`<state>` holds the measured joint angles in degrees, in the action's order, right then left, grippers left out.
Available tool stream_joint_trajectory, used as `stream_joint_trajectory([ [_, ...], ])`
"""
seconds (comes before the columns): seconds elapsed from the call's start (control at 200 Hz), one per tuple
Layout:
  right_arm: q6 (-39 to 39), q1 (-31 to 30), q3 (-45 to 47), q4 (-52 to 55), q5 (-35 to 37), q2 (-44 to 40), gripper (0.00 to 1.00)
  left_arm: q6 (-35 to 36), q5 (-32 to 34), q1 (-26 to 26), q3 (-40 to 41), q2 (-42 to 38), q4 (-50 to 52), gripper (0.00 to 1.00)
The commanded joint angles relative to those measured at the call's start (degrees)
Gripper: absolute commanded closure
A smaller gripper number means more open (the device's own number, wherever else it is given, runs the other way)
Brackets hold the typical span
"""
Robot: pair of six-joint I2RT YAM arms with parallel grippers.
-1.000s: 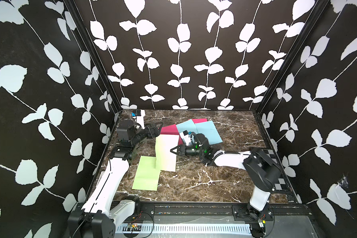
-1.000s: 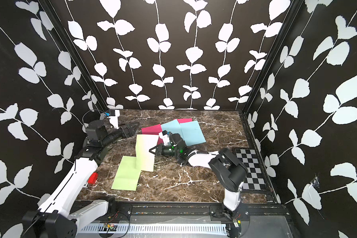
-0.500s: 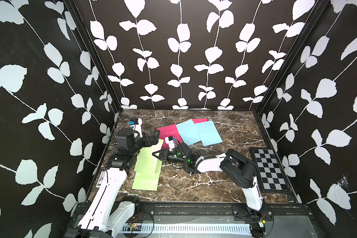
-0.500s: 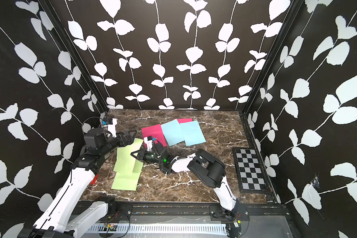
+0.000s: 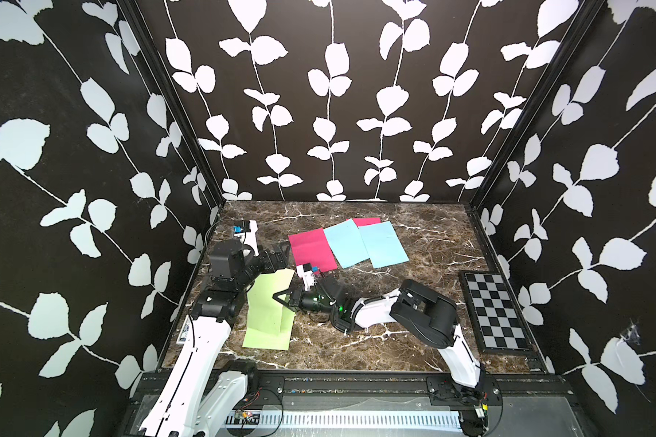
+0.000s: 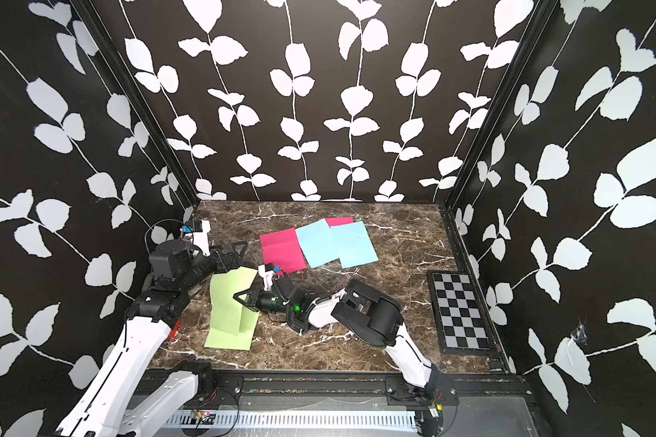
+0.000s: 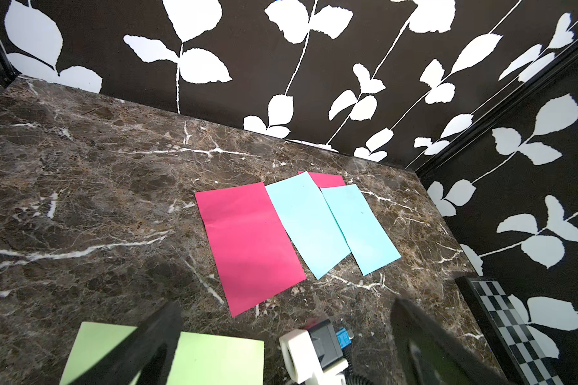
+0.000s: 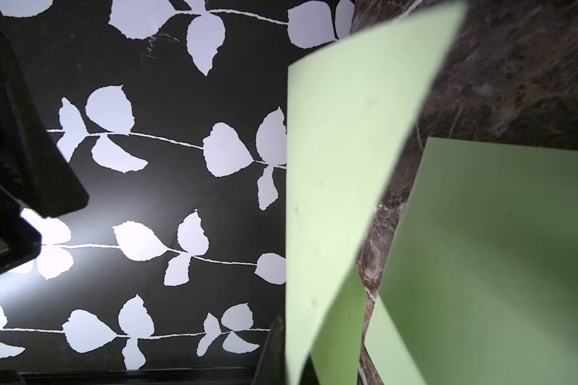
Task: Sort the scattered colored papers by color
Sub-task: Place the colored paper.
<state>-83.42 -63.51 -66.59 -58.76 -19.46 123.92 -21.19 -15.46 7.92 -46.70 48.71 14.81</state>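
Right claw [image 5: 275, 297] swung a green sheet [image 5: 263, 302] above another [image 5: 266, 340]; two blue [image 5: 344, 243] [image 5: 385, 245], two pink [image 5: 311, 250] [image 5: 367, 221].

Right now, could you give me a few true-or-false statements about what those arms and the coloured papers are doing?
1. The right gripper is shut on a green sheet. True.
2. The left gripper is shut too. False: its jaws stand wide open.
3. A magenta sheet lies partly under the blue sheets. True.
4. The checkerboard panel lies on the flat green sheet. False: they lie far apart.
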Motion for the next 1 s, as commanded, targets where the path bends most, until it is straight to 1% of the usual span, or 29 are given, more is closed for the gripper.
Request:
stream_joint_trajectory([
  [0.0, -9.7, -0.1, 2.5, -5.8, 2.0, 1.3, 1.0, 1.1, 0.7, -0.2, 0.9, -1.2, 1.1, 0.01],
  [0.16, -11.8, -0.1, 4.0, -7.4, 1.6, 3.0, 1.0, 1.6, 1.0, -0.3, 1.3, -1.0, 1.3, 0.01],
  [0.345, -13.3, -0.1, 4.2, -7.6, -0.3, 5.3, 1.0, 1.8, 1.1, -0.2, 1.8, -0.2, 1.2, 0.01],
  [0.52, -13.4, -0.1, 5.8, -7.0, -0.9, 5.1, 1.0, 2.3, 1.2, -0.2, 1.9, 1.1, 0.9, 0.01],
  [0.67, -12.7, -0.1, 5.2, -5.5, -2.5, 5.1, 1.0, 2.1, 1.0, -0.4, 2.6, 1.6, 0.1, 0.01],
  [0.995, -13.8, 0.0, 3.6, -5.6, -3.9, 7.2, 1.0, 2.6, 0.9, -0.7, 2.6, 1.5, 0.7, 0.01],
])
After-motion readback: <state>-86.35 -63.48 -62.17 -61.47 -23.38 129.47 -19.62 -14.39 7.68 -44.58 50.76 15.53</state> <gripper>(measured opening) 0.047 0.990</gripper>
